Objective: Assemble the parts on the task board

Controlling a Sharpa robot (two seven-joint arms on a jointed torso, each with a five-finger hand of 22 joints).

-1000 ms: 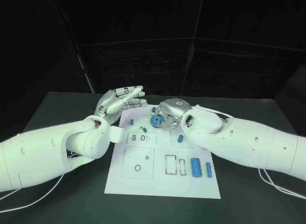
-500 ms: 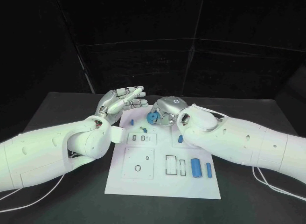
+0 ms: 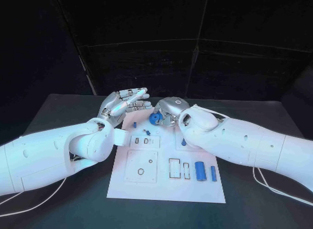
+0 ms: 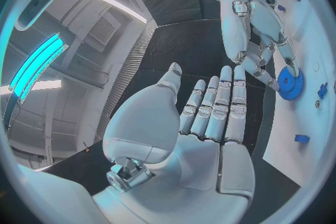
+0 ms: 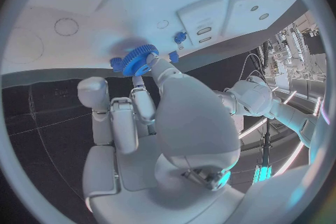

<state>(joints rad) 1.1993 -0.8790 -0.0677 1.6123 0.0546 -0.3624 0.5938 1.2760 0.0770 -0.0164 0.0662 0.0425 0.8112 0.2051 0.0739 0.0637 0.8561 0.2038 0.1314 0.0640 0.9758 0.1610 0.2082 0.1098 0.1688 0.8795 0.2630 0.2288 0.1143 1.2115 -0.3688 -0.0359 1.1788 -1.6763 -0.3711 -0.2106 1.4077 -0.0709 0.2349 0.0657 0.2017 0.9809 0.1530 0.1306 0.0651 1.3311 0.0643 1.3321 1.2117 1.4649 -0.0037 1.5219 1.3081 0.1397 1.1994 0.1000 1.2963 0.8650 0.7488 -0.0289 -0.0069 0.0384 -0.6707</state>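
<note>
The right hand [image 3: 169,110] held the blue gear [image 3: 156,119] and had carried it slightly up the board [image 3: 167,188], toward its far end. The left hand [image 3: 123,106] stayed raised, fingers spread, holding nothing.

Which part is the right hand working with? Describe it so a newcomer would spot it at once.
On the white task board, look to the far end, where the right hand reaches in. At its fingertips is the blue gear: a round toothed wheel with a centre hole, unlike the small blue pegs and long cylinders elsewhere.
</note>
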